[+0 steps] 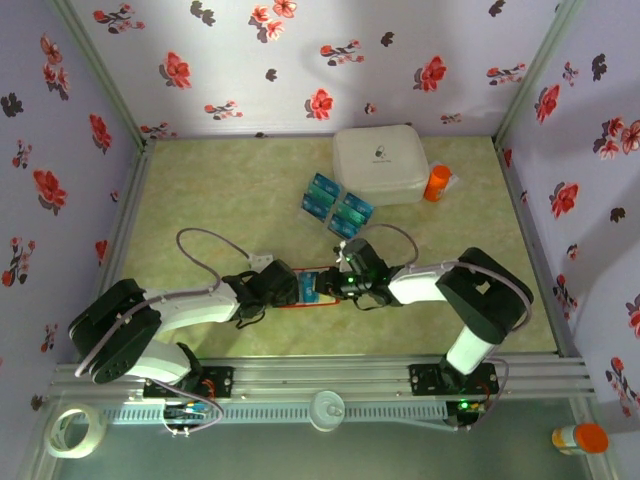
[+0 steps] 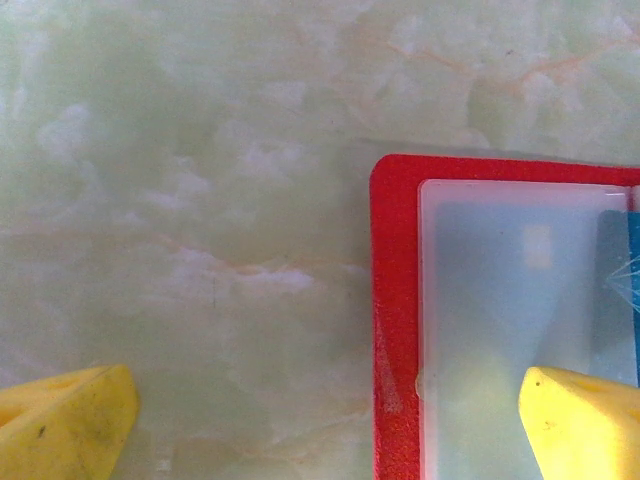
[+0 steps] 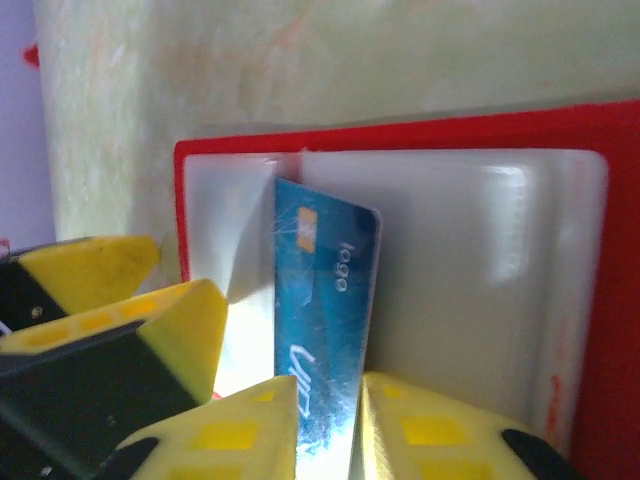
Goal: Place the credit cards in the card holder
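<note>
1. The red card holder lies open on the table, near the front edge, between the two claws.
2. One blue credit card stands tilted between its clear pockets.
3. The right claw has a finger close on each side of this card; whether they press it, one cannot tell.
4. The left claw is spread wide, with one finger over a pocket.
5. More credit cards lie beside the white case.

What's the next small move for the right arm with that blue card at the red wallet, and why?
Probably slide the blue card deeper into the clear pocket before backing away. Much of its face shows uncovered outside the card holder, leaning between the right gripper fingers. One finger of the left gripper rests over the pocket, likely steadying it.
</note>
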